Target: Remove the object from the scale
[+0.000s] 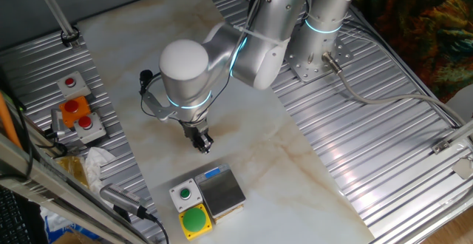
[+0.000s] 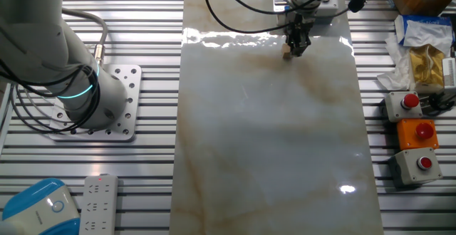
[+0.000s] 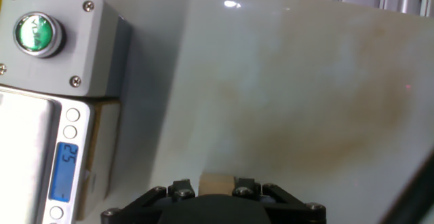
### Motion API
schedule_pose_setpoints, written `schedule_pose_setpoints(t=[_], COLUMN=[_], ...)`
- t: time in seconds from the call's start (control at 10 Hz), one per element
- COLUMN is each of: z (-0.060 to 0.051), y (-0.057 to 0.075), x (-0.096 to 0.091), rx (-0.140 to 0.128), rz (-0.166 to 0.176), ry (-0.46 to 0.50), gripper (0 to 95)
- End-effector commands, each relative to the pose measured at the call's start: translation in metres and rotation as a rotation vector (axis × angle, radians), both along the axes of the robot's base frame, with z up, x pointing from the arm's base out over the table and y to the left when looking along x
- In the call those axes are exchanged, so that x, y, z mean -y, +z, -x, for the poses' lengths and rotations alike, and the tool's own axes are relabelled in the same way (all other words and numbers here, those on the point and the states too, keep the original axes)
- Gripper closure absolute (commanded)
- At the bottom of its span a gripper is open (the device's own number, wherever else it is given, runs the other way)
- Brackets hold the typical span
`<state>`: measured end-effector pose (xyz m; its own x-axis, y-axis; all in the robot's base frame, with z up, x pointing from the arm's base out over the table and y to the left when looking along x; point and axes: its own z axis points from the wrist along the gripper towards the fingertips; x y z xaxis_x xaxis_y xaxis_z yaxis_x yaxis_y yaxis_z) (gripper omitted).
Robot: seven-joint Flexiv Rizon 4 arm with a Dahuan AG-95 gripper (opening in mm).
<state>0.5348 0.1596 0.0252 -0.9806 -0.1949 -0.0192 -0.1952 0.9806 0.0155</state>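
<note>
My gripper [image 1: 202, 142] is shut on the tiny tan wooden cube [image 3: 215, 180], which sits between the two fingers at the bottom of the hand view. The gripper [image 3: 215, 186] hangs over the bare marble tabletop, off the scale. The scale [image 1: 222, 188], with its dark grey plate and a blue mark at its far edge, stands near the table's front edge, with nothing on its plate. In the hand view the scale [image 3: 27, 142] is at the lower left, its blue display lit. In the other fixed view the gripper [image 2: 296, 46] is at the far end of the table and the scale is partly hidden behind it.
A grey box with a small green button [image 1: 183, 194] touches the scale's left side and also shows in the hand view [image 3: 54, 41]. A yellow box with a big green button [image 1: 195, 220] stands in front of it. Red-button boxes [image 1: 74, 114] sit beside the table.
</note>
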Motion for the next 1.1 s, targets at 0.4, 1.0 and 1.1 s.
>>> schedule_pose_setpoints(t=[0.4, 1.0, 1.1], z=[0.002, 0.015, 0.018], y=[0.003, 0.035, 0.041], x=[0.004, 0.048, 0.055], rx=[0.005, 0.005, 0.005], rz=[0.005, -0.007, -0.009], ry=[0.006, 0.048, 0.051], gripper=[57.0, 57.0, 57.0])
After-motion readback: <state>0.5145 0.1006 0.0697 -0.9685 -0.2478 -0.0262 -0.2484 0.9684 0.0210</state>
